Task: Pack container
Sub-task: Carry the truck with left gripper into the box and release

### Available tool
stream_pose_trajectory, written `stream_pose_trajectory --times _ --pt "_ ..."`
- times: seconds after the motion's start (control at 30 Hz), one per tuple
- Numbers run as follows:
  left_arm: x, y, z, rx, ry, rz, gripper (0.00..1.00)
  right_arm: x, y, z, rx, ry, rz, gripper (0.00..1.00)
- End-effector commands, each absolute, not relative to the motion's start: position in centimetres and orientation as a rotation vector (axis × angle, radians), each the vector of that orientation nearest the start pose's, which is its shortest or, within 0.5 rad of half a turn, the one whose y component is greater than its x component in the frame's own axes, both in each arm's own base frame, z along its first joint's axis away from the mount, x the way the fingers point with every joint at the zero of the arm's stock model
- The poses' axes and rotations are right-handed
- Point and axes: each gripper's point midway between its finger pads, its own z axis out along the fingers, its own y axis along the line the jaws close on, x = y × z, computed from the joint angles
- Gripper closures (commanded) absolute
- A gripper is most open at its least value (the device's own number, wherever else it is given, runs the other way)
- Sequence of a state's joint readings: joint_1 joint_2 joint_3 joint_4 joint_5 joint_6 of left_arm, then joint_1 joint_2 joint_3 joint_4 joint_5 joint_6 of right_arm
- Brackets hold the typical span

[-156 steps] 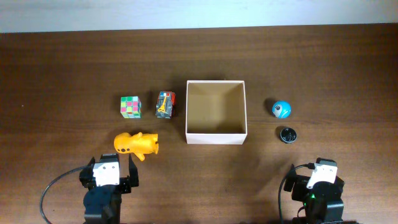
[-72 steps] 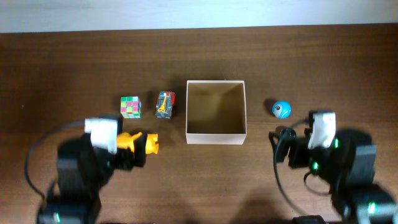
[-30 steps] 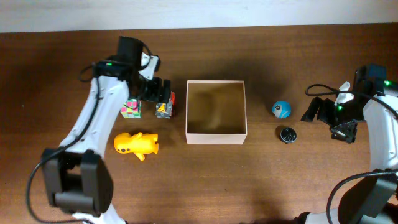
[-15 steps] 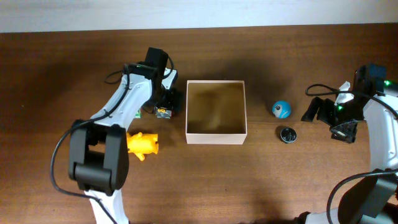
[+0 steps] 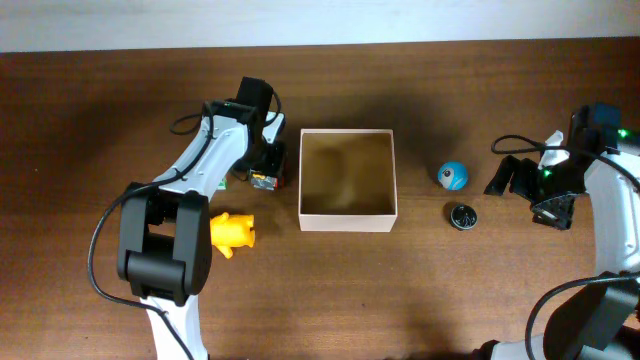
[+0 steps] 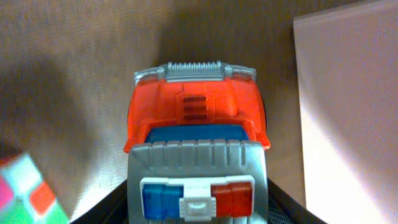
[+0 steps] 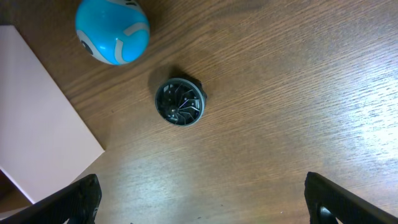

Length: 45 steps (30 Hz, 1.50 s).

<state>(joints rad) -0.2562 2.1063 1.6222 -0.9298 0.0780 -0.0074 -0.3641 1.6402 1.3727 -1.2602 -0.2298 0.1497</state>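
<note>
The container is a square white-walled box with a tan inside, in the middle of the table. My left gripper is closed on a red and grey toy car just left of the box. In the left wrist view the car fills the space between my fingers, which stand close on either side of it; the box wall is to its right. My right gripper is open and empty, right of a blue ball and a black round disc.
A yellow animal toy lies left of the box, partly under my left arm. A colour cube sits just left of the car. In the right wrist view the ball, the disc and the box corner show.
My left gripper has come down a little over the toy car since half a second ago. The right arm has not moved.
</note>
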Motion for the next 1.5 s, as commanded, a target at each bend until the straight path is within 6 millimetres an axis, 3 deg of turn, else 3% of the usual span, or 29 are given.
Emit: stream_pose_trajectory --times 0.0,0.2,0.33,0.5,0.7,0.8,0.93,1.23,1.33,1.47 --pt "43.4 -12.7 6.1 0.376 2.938 -0.154 0.56 29.9 -7.3 13.2 0.753 2.944 0.346 0.01" --pt "44.4 -12.5 12.6 0.361 2.909 -0.117 0.59 29.9 -7.2 13.2 0.753 2.944 0.346 0.01" --pt "44.0 -12.8 17.1 0.254 2.9 -0.137 0.6 29.9 -7.2 13.2 0.753 2.944 0.346 0.01" --pt "43.1 -15.2 19.6 0.195 2.884 -0.186 0.61 29.9 -7.2 13.2 0.753 2.944 0.346 0.01" --pt "41.8 -20.4 19.5 0.216 2.863 -0.213 0.61 29.9 -7.2 13.2 0.753 2.944 0.346 0.01" --pt "41.9 -21.6 19.1 0.208 2.832 -0.122 0.6 29.9 -7.2 13.2 0.753 2.944 0.346 0.01" --pt "41.5 -23.3 16.5 0.215 2.86 -0.062 0.6 29.9 -7.2 13.2 0.753 2.944 0.346 0.01" --pt "40.0 -24.5 8.5 0.196 3.057 0.052 0.6 29.9 -7.3 13.2 0.753 2.944 0.346 0.01" --pt "40.0 -24.5 7.3 0.198 3.076 0.069 0.6 29.9 -7.3 13.2 0.753 2.944 0.346 0.01" --pt "40.5 -25.0 7.1 0.198 3.058 0.042 0.6 29.9 -7.3 13.2 0.753 2.944 0.346 0.01"
